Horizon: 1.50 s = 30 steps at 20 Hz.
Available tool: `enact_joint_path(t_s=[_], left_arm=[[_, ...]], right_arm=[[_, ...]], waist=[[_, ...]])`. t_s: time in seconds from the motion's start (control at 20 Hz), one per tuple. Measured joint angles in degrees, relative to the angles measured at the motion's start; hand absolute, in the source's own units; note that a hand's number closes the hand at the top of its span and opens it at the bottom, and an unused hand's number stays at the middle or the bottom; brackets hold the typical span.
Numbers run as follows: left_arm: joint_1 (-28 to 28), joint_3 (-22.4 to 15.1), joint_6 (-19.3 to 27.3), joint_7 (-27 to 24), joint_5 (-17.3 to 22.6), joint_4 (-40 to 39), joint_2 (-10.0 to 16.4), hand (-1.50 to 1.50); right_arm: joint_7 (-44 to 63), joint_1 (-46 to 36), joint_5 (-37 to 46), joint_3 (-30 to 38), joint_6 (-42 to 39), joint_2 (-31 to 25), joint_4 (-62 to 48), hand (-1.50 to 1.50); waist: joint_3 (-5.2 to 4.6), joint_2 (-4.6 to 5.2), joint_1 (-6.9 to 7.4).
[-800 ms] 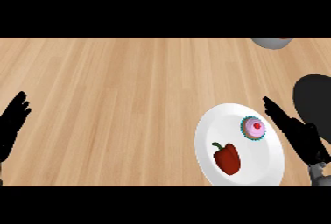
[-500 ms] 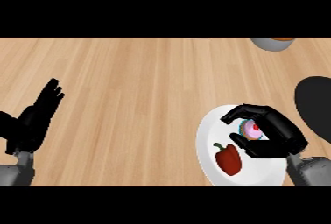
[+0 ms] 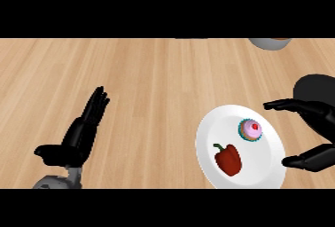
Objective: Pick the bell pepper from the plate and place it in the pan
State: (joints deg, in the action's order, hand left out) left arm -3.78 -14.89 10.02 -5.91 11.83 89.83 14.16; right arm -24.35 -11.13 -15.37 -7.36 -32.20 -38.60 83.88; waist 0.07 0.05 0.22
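No readable text or labels

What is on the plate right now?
A red bell pepper and a pink cupcake lie apart on the plate. The right hand sits at its right rim, hiding neither.

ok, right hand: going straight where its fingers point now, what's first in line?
Probably the far rim of the plate: the right hand points left, just beyond the cupcake. The bell pepper lies off that line. Its height is unclear.

worktop [image 3: 144,75] looks like pale wood, matt with visible grain, plate [image 3: 216,133] is smooth glossy white, bell pepper [image 3: 228,159] shiny red, both hands matt black
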Motion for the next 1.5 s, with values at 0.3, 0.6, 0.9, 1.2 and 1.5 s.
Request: enact_joint_path(t_s=[0.3, 0.6, 0.9, 1.2, 1.5], left_arm=[[0.26, -1.42, 0.53, -1.5, -2.19, -0.45, -2.29, 0.0], [0.28, -1.27, 0.52, -0.9, -2.98, -0.05, -2.83, 0.0], [0.41, -1.24, 0.04, -2.01, -3.57, -0.86, -3.33, 0.0], [0.9, -0.33, -0.61, -1.34, -3.44, -0.05, -3.12, 0.0], [1.67, -0.45, -0.69, 0.39, -4.77, 1.67, -4.36, 0.0]], right_arm=[[-4.02, -5.0, 8.97, -0.28, -1.05, -2.31, -1.97, -1.5], [0.59, -8.62, 16.67, -5.13, -2.41, -3.21, 2.92, -1.5], [4.62, -12.57, 28.54, -13.14, -3.53, -3.34, 5.54, -1.5], [7.2, -12.31, 41.04, -20.95, -2.21, -1.89, 8.47, -1.5], [8.39, -10.28, 50.66, -23.95, -0.8, 2.79, 6.52, -1.5]], waist=[[-0.04, 0.0, 0.19], [-0.09, -0.09, 0.16], [-0.1, -0.02, 0.51], [-0.08, -0.07, 0.23], [-0.07, -0.06, 0.06]])
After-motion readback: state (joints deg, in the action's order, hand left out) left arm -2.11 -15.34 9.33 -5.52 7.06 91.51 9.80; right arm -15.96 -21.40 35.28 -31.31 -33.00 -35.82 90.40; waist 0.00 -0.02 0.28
